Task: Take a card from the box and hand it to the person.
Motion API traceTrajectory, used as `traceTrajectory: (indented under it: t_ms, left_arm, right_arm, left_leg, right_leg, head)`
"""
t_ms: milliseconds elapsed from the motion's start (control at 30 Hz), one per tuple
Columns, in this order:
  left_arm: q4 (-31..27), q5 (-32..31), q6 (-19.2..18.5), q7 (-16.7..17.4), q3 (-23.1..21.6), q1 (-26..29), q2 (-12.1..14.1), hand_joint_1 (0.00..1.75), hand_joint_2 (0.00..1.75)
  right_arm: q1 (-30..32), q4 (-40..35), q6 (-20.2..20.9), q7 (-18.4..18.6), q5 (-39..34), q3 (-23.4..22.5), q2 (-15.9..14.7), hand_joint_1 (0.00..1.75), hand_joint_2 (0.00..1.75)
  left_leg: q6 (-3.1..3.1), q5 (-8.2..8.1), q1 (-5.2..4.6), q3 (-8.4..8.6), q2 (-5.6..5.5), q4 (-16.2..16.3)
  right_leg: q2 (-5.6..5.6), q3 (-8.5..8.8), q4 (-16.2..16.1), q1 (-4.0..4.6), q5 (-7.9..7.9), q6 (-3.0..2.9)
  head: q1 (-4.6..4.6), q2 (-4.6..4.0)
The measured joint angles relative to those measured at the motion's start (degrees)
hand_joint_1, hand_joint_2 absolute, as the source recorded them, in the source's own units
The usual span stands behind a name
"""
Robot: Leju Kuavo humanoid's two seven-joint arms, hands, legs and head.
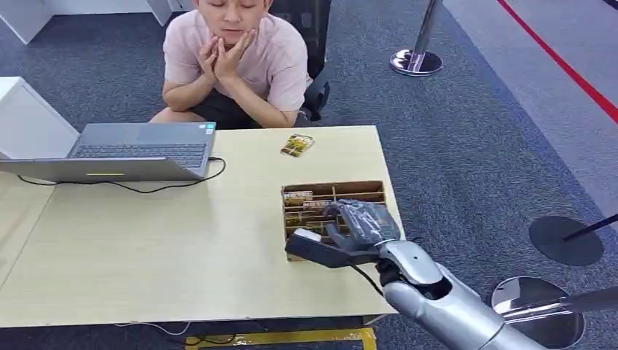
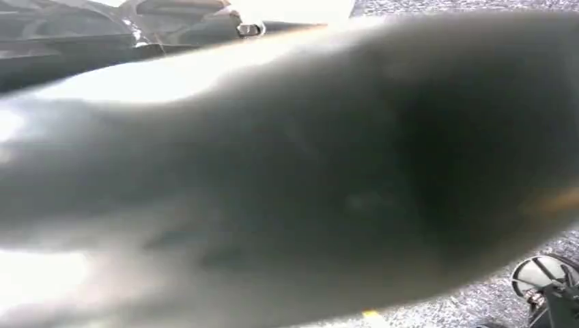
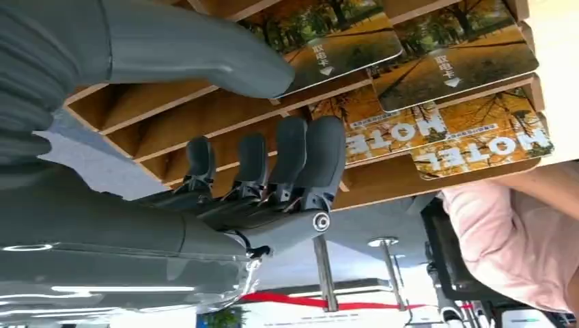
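Light wooden table (image 1: 182,248) and what lies on it
An open grey laptop (image 1: 138,149) with its black cable (image 1: 131,187) at the far left, a loose card (image 1: 296,145) near the far edge, a compartmented cardboard box (image 1: 331,197) toward the right

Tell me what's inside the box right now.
The box holds hotel cards in wooden slots. The right hand hovers over its near half, hiding the slots beneath; some slots look empty.

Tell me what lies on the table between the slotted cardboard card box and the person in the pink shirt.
One loose card lies on the light wooden table, between the cardboard box and the person, seen in the head view.
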Motion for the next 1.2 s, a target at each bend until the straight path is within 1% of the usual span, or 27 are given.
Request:
traceTrajectory:
  t_ms: [67,233,300,400,433,533,567,1000,1133,1200]
  left_arm:
    - [0.0,0.0,0.0,0.0,0.0,0.0,0.0,0.0,0.0]
    - [0.0,0.0,0.0,0.0,0.0,0.0,0.0,0.0,0.0]
    - [0.0,0.0,0.0,0.0,0.0,0.0,0.0,0.0,0.0]
    - [0.0,0.0,0.0,0.0,0.0,0.0,0.0,0.0,0.0]
    - [0.0,0.0,0.0,0.0,0.0,0.0,0.0,0.0,0.0]
    - [0.0,0.0,0.0,0.0,0.0,-0.1,0.0,0.0,0.0]
    - [0.0,0.0,0.0,-0.1,0.0,-0.1,0.0,0.0,0.0]
    - [0.0,-0.4,0.0,-0.4,0.0,-0.1,0.0,0.0,0.0]
    - [0.0,-0.4,0.0,-0.4,0.0,-0.1,0.0,0.0,0.0]
    - [0.0,-0.4,0.0,-0.4,0.0,-0.1,0.0,0.0,0.0]
  right_arm:
    - [0.0,0.0,-0.1,0.0,0.0,0.2,0.0,0.96,1.75]
    - [0.0,0.0,-0.2,0.1,0.2,0.4,0.0,0.94,1.75]
    - [0.1,0.0,-0.2,0.2,0.4,0.5,0.0,0.98,1.75]
    - [0.1,0.0,-0.2,0.2,0.6,0.5,0.0,0.96,1.75]
    - [0.1,0.0,-0.2,0.2,0.6,0.6,0.0,0.99,1.75]
    - [0.1,0.0,-0.2,0.4,0.7,0.6,0.0,1.01,1.75]
    - [0.1,0.0,-0.1,0.5,0.7,0.6,0.0,0.99,1.75]
    - [0.2,0.4,-0.1,0.6,0.7,1.3,0.0,1.01,1.75]
    - [0.4,0.8,-0.1,0.7,0.7,1.3,0.0,0.98,1.75]
    - [0.4,0.9,-0.1,0.7,0.7,1.3,0.0,0.99,1.75]
  left_leg:
    - [0.0,0.0,0.0,0.0,0.0,0.0]
    - [0.0,0.0,0.0,0.0,0.0,0.0]
    - [0.0,0.0,0.0,0.0,0.0,0.0]
    - [0.0,0.0,0.0,0.0,0.0,0.0]
    - [0.0,0.0,0.0,0.0,0.0,0.0]
    - [0.0,0.0,0.0,0.0,0.0,0.0]
    - [0.0,0.0,0.0,0.0,0.0,0.0]
    - [0.0,0.0,0.0,0.0,0.0,0.0]
    - [0.0,0.0,0.0,0.0,0.0,0.0]
    - [0.0,0.0,0.0,0.0,0.0,0.0]
  right_leg:
    - [0.0,0.0,0.0,0.0,0.0,0.0]
    - [0.0,0.0,0.0,0.0,0.0,0.0]
    - [0.0,0.0,0.0,0.0,0.0,0.0]
    - [0.0,0.0,0.0,0.0,0.0,0.0]
    - [0.0,0.0,0.0,0.0,0.0,0.0]
    - [0.0,0.0,0.0,0.0,0.0,0.0]
    - [0.0,0.0,0.0,0.0,0.0,0.0]
    - [0.0,0.0,0.0,0.0,0.0,0.0]
    - [0.0,0.0,0.0,0.0,0.0,0.0]
    - [0.0,0.0,0.0,0.0,0.0,0.0]
  head:
    - [0.0,0.0]
    - [0.0,0.0]
    - [0.0,-0.02]
    - [0.0,0.0]
    - [0.0,-0.02]
    - [0.0,0.0]
    - [0.0,0.0]
    - [0.0,0.0]
    - [0.0,-0.02]
    - [-0.02,0.0]
